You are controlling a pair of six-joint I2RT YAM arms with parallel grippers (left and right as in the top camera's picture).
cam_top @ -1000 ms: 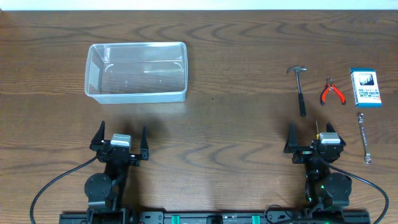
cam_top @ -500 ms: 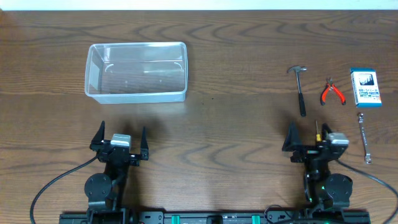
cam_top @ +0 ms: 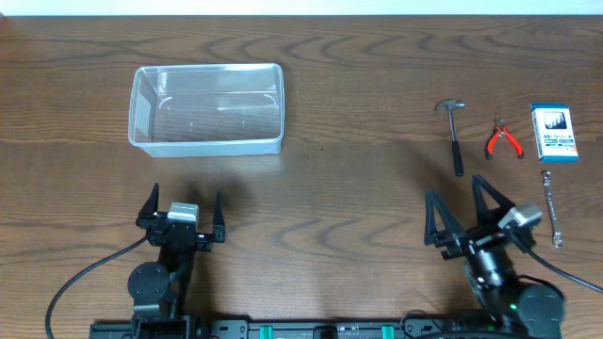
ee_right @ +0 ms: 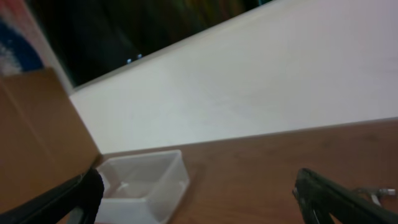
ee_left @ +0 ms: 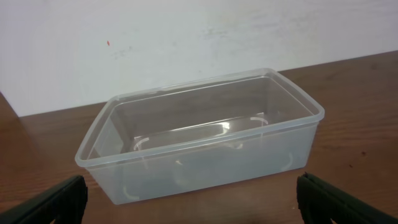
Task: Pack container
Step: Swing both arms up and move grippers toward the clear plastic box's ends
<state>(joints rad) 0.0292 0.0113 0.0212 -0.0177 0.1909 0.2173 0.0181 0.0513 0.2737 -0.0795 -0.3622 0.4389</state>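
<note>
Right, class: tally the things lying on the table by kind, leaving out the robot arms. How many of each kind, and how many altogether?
Hand tools: 4 (hammer, pliers, wrench, screwdriver)
Container: 1
Box: 1
Total: 6

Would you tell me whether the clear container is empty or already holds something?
Empty: the container shows only its bare clear floor from overhead and from the left wrist; the hammer and pliers lie outside.
</note>
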